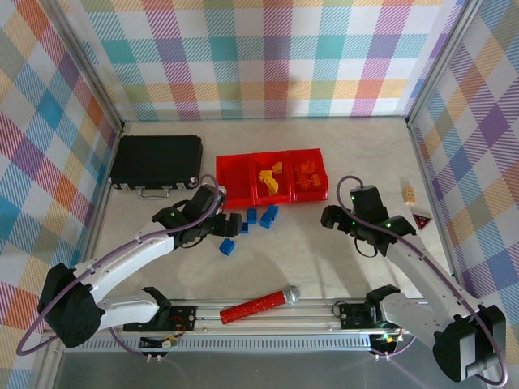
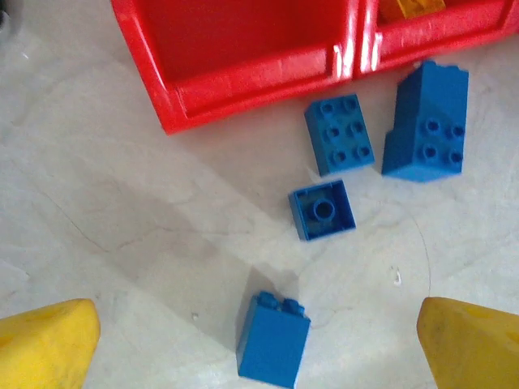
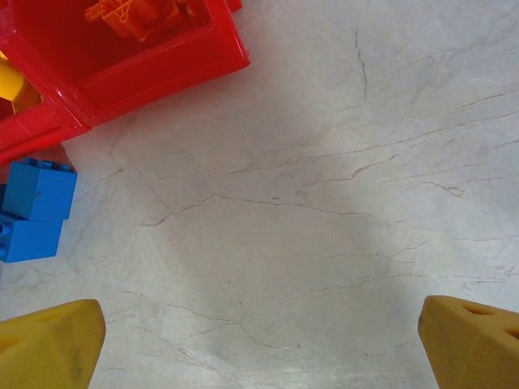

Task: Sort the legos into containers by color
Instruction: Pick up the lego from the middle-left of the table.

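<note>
Blue bricks [image 1: 263, 216] lying loose on table [image 1: 308, 259] beside red bins [image 1: 272, 197]; yellow bricks [image 1: 269, 178], orange bricks [image 1: 308, 172] sitting sorted; left bin [image 2: 243, 81] probably waiting for blues. Left gripper [image 2: 259, 344] hovering wide open over nearest brick [image 2: 273, 339]; right gripper [image 3: 259, 348] spread, idling.

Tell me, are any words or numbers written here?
None can be read.
The small red triangle near the right wall may carry a mark, too small to read.
The black case and red bins show no lettering.
</note>
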Controlling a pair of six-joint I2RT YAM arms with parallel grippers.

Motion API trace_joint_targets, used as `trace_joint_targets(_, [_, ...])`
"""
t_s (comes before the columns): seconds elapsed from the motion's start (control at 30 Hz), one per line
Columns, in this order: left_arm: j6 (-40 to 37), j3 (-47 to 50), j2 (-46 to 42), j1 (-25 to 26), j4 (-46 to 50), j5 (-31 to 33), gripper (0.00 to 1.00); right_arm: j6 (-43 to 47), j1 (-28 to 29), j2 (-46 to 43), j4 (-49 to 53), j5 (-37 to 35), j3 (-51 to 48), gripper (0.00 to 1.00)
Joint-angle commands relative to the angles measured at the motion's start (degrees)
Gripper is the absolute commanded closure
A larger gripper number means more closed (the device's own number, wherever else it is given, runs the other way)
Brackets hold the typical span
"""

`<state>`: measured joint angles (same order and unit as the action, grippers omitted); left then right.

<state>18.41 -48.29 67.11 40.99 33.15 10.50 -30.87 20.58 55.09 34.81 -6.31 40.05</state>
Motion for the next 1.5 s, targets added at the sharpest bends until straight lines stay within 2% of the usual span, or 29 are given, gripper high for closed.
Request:
trace_joint_targets(0.0, [0.34, 1.29, 0.35, 2.89, 4.55, -0.02, 0.00, -0.71, -0.19, -0.19, -1.29, 1.72, 0.36, 0.01])
trace_joint_targets(0.3, [-1.52, 1.90, 9.94, 4.59, 3.80, -0.71, 0.00, -1.38, -0.19, -1.03, -1.01, 1.96, -0.16, 0.01])
trace_joint_targets(0.57, [-0.60, 1.37, 16.16, 4.31, 1.89, -0.26, 0.06, -0.98, -0.19, -2.03, -0.34, 1.13, -0.67, 0.01])
trace_joint_targets(0.7, [-0.35, 2.40, 16.91, 3.07, -0.30, -2.56, 0.10, -0.93, -0.19, -2.39, -0.32, 0.80, -1.05, 0.01])
trace_joint_targets(0.97, [-0.55, 2.59, 18.84, 1.74, -1.68, -4.68, 0.22, -1.11, -0.19, -2.84, -0.47, 0.72, -1.79, 0.01])
trace_joint_targets(1.4, [0.87, 2.74, 19.73, 1.19, -2.38, -5.07, 0.52, -1.20, -0.22, -3.45, -0.47, 0.48, -2.04, 0.01])
trace_joint_targets(1.47, [1.40, 2.31, 20.05, 1.15, -2.10, -4.75, 0.59, -1.28, -0.19, -3.37, -0.48, 0.50, -2.04, 0.01])
